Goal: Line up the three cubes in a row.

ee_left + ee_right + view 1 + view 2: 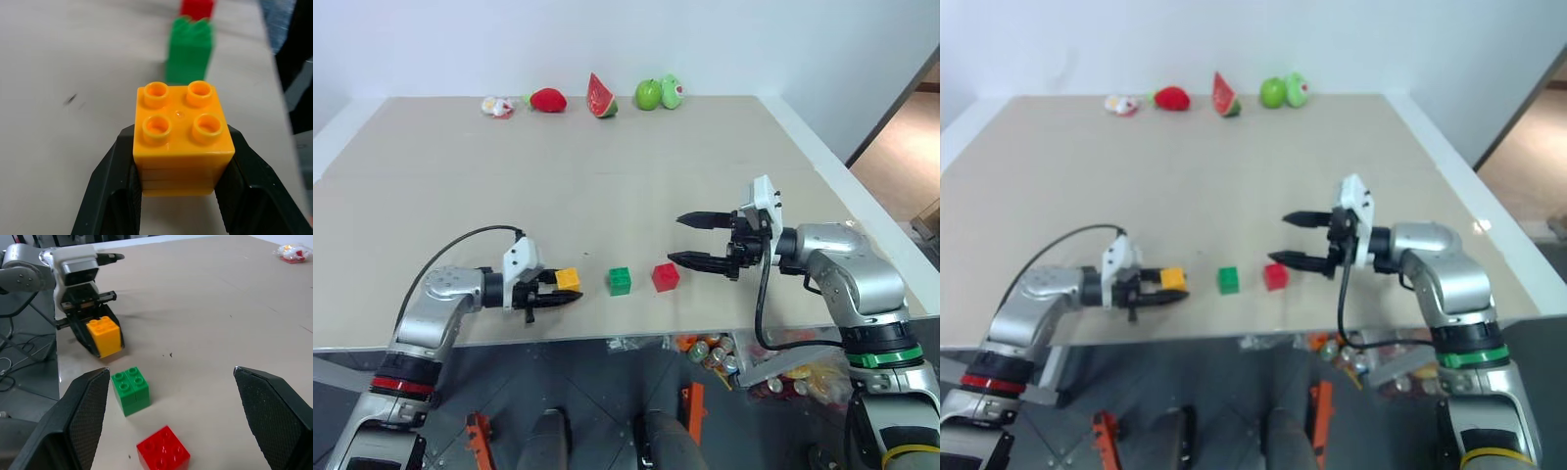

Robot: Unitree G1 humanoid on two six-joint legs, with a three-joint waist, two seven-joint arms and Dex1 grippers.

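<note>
Three studded cubes stand near the table's front edge, roughly in a line. The yellow cube (pixel 568 279) is at the left, clasped on both sides by the black fingers (pixel 110 186) of my left gripper (pixel 562 289), which is shut on it at table level. The green cube (pixel 620 281) stands a short gap to its right, and the red cube (pixel 665 277) just beyond that. My right gripper (pixel 674 239) hovers open just right of the red cube, pointing left, with nothing between its fingers (pixel 83 416).
Toy fruits line the far edge: a strawberry (pixel 547 99), a watermelon slice (pixel 601 97) and a green apple (pixel 649 94). The table's front edge (pixel 607 335) runs close below the cubes. Cans and bags (pixel 715 352) lie on the floor beneath.
</note>
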